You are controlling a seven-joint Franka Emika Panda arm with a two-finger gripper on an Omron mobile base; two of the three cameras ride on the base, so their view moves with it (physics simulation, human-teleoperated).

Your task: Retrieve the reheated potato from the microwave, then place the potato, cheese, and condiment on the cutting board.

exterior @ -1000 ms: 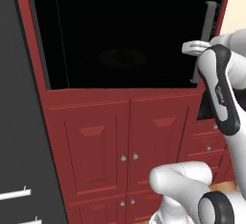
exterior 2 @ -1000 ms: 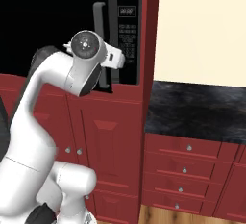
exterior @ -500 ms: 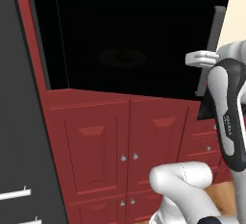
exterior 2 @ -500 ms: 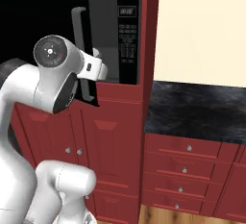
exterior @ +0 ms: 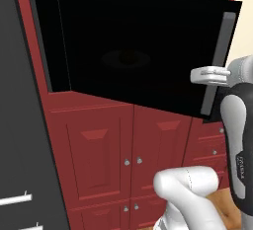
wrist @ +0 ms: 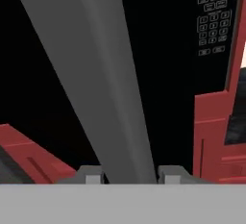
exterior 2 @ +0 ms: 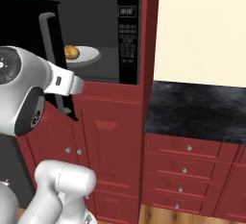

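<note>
- One small golden-brown potato (exterior 2: 71, 52) sits on a white round plate (exterior 2: 86, 55) inside the black built-in microwave (exterior 2: 103, 35), door ajar.
- Two-finger gripper (wrist: 129, 172) is clamped on the long grey door handle (wrist: 96, 79).
- Red cabinetry (exterior 2: 113, 136) adjoins a black speckled counter (exterior 2: 197, 110).

Microwave (exterior 2: 96, 35) door (exterior: 143, 51) swung partly open; its dark glass hides the cavity in the left base view. Potato (exterior 2: 71, 52) partly covered by the door's dark edge (exterior 2: 50, 50) in the right base view. Panel buttons (wrist: 214, 18) too small to read.
</note>
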